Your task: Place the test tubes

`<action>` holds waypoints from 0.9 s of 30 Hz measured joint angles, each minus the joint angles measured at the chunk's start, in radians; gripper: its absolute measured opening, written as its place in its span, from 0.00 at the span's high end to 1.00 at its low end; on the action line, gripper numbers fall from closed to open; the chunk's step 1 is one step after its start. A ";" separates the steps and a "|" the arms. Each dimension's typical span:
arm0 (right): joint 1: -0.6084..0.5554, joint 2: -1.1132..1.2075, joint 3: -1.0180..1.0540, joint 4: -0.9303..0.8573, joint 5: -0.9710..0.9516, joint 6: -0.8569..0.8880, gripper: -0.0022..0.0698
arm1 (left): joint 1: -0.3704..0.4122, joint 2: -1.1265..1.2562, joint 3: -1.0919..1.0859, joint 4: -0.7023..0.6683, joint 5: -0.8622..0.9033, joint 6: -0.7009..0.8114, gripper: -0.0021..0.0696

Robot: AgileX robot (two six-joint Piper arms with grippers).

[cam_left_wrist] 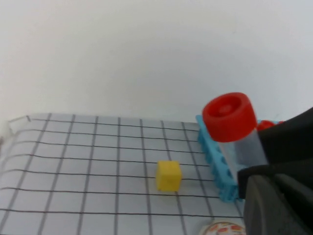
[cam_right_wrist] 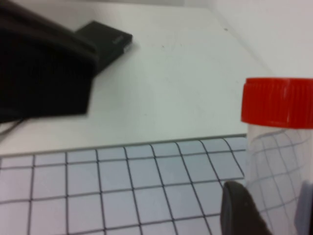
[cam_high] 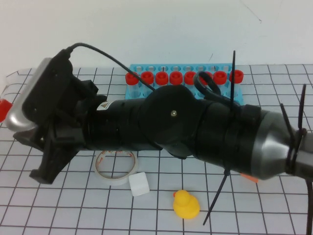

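The right arm [cam_high: 186, 127] spanned the table from the robot's right, with its wrist over the left side of the mat [cam_high: 73, 210]. The blue rack [cam_high: 168, 67] stood at the far centre with one row of red-capped tubes [cam_high: 161, 77]. It was beyond the arm and to the robot's right of the wrist.

The right gripper [cam_right_wrist: 271, 198] was closed on the lower body of one test tube [cam_right_wrist: 279, 156]. The tube's cap was uppermost and its long axis near upright. The right arm was judged the nearer to the rack.

The left gripper [cam_left_wrist: 259, 196] was shut and empty, showing only as a dark edge in its own camera. Only the left wrist view showed the held tube overlapping the rack's end. It also showed a yellow cube [cam_left_wrist: 168, 175], which the arm hid in the high view.
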 joint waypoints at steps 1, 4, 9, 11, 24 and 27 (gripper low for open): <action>0.003 -0.001 0.000 0.019 -0.003 -0.007 0.64 | 0.000 0.000 -0.002 -0.022 0.007 0.002 0.96; 0.004 -0.010 0.000 0.061 -0.005 -0.030 0.64 | 0.000 0.000 -0.004 -0.086 0.017 0.011 0.86; 0.004 -0.039 0.016 0.150 0.027 -0.122 0.64 | 0.000 0.000 -0.004 -0.107 0.017 0.029 0.50; 0.004 -0.045 0.031 0.232 0.060 -0.199 0.64 | 0.000 0.000 -0.004 -0.109 0.015 0.030 0.39; 0.007 -0.043 0.132 0.656 0.294 -0.715 0.64 | 0.000 0.000 -0.004 -0.118 -0.038 0.030 0.35; 0.007 -0.039 0.132 0.661 0.311 -0.721 0.64 | 0.000 0.000 -0.004 -0.120 -0.036 0.031 0.41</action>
